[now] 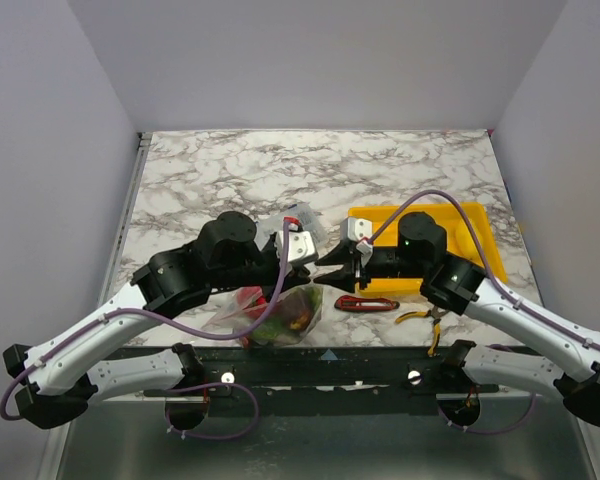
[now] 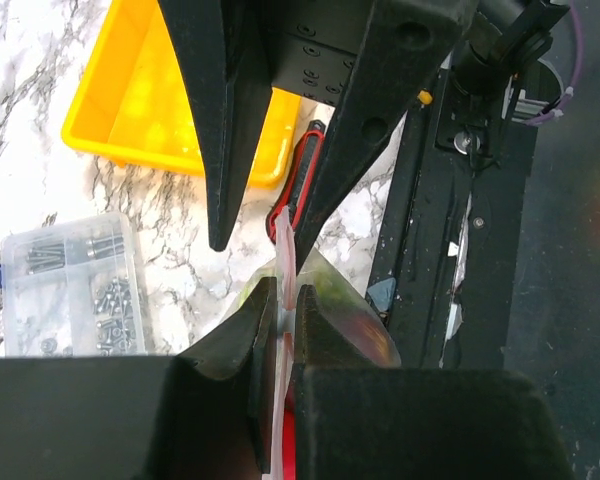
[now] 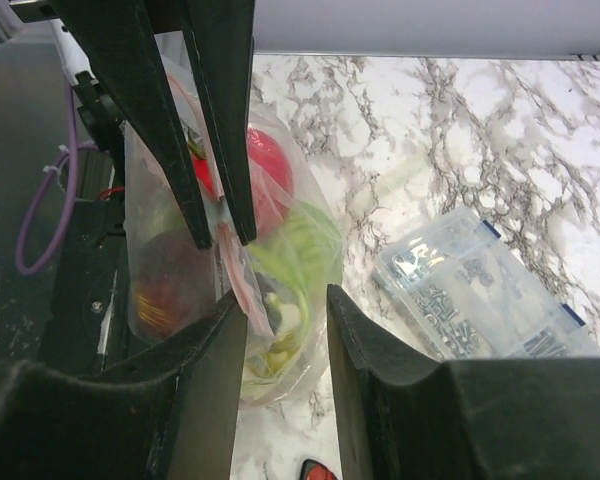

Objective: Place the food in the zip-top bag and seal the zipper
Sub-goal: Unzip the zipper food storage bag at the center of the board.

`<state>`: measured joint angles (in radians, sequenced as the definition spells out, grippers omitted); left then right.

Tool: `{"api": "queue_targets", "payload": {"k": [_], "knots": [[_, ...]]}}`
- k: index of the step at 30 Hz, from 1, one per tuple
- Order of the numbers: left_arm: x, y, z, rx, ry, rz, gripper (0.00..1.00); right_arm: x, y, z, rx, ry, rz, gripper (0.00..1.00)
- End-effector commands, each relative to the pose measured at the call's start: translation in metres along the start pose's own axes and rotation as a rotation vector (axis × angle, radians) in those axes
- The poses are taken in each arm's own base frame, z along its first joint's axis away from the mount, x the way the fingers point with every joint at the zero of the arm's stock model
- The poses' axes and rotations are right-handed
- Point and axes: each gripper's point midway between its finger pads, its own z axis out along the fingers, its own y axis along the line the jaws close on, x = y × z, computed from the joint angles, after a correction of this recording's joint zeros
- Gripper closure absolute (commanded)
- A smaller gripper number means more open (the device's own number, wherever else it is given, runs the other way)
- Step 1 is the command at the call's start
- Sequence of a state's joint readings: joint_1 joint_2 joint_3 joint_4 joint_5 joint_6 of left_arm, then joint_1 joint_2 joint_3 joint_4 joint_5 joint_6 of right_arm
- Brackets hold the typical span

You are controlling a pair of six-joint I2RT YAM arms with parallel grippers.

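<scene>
Nearest the top camera, along the bottom edge of the frame, sit the bases of the left arm (image 1: 130, 372) and the right arm (image 1: 500, 365).

Just beyond them, at lower centre, the zip-top bag (image 1: 280, 315) is held up by its mouth edge over the marbled tabletop (image 1: 380, 170). The food (image 3: 270, 165) is inside it: a red tomato, pale green pieces and something dark show through the plastic.

Right of the bag lie a red-handled knife (image 1: 368, 303) and yellow-handled pliers (image 1: 417, 317), near each other.

Both grippers meet at mid-frame above the bag. The left gripper (image 2: 285, 295) is pinched tight on the zipper (image 2: 284, 250), the pinkish strip sandwiched between its fingers. The right gripper (image 3: 285, 300) faces it tip to tip with its fingers apart. The strip stands between them, close against one finger; whether it touches that finger I cannot tell.

Farther back, a yellow tray (image 1: 480, 240) sits right of centre, partly under the right arm. A clear compartment box (image 2: 70, 285) of screws rests on the tabletop, at the lower left of the left wrist view.
</scene>
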<state>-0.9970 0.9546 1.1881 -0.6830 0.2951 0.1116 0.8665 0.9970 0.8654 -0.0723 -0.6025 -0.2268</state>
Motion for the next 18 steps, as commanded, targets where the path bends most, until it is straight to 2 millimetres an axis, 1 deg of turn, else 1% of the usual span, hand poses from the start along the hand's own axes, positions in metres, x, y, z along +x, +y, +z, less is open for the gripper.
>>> {"api": "queue_targets", "payload": {"k": [1, 6, 7, 8, 9, 11, 12, 13, 15, 17, 18], "knots": [[-0.021, 0.005, -0.004, -0.018, -0.054, 0.023, 1.00, -0.002, -0.002, 0.007, -0.009, 0.026, -0.044, 0.62], [-0.024, 0.005, -0.001, -0.011, -0.054, 0.024, 1.00, -0.010, -0.004, 0.016, -0.006, 0.011, -0.056, 0.71], [-0.024, 0.005, 0.000, -0.010, -0.052, 0.023, 1.00, -0.011, -0.005, 0.017, -0.004, 0.013, -0.056, 0.78], [-0.025, 0.005, 0.001, -0.008, -0.051, 0.025, 1.00, -0.011, -0.007, 0.017, 0.006, 0.017, -0.057, 0.91], [-0.025, 0.005, 0.001, -0.008, -0.051, 0.025, 1.00, -0.012, -0.013, 0.017, 0.043, 0.025, -0.054, 1.00], [-0.026, 0.006, 0.000, -0.013, -0.053, 0.027, 1.00, -0.011, -0.033, 0.014, 0.169, 0.032, -0.031, 1.00], [-0.025, 0.007, -0.001, -0.022, -0.053, 0.027, 1.00, -0.015, -0.051, 0.009, 0.290, 0.011, 0.015, 1.00], [-0.025, 0.009, -0.002, -0.034, -0.051, 0.026, 1.00, -0.019, -0.060, 0.005, 0.355, -0.021, 0.046, 1.00], [-0.021, 0.012, -0.005, -0.058, -0.036, 0.021, 1.00, -0.020, -0.069, -0.002, 0.437, -0.058, 0.106, 1.00], [-0.016, 0.015, -0.008, -0.078, -0.018, 0.016, 1.00, -0.012, -0.075, -0.007, 0.498, -0.055, 0.168, 1.00], [-0.013, 0.015, -0.011, -0.085, -0.010, 0.013, 1.00, -0.004, -0.078, -0.010, 0.529, -0.040, 0.178, 1.00]]}}
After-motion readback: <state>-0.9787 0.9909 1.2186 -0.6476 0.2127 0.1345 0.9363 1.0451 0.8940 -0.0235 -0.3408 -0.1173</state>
